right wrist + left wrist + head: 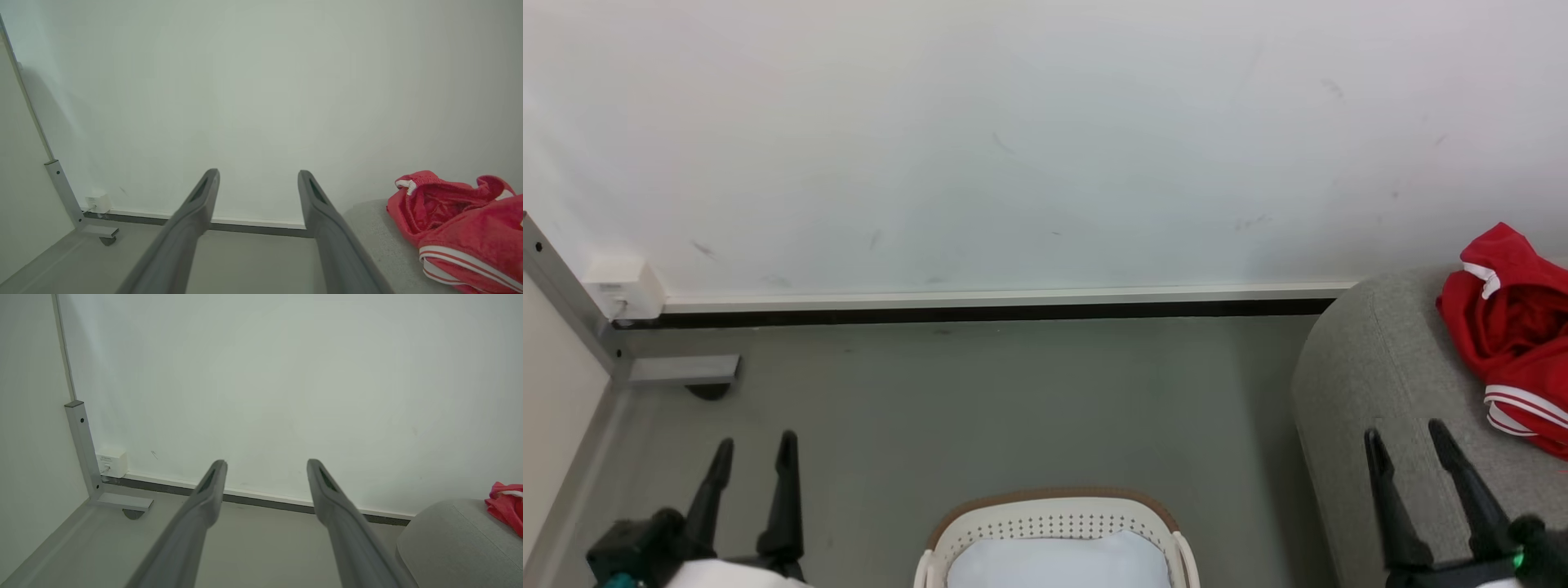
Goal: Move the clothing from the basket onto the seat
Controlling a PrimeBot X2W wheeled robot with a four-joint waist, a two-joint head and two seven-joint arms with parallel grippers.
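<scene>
Red clothing (pixel 1515 327) lies heaped on the seat (pixel 1372 367); basket (pixel 1054 523) holds a pale pad (pixel 1058 563); left gripper (pixel 756 439) and right gripper (pixel 1403 429) spread, empty.

The left gripper (pixel 756 441) sits low on the robot's left and the right gripper (pixel 1404 429) low on its right, both level, each pointing its two long dark fingers forward, jaws spread wide apart and holding nothing.

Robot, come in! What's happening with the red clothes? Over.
Left gripper and right gripper open, empty. Red clothing on the seat. Pale pad in the basket. Nothing seen in the way.
</scene>
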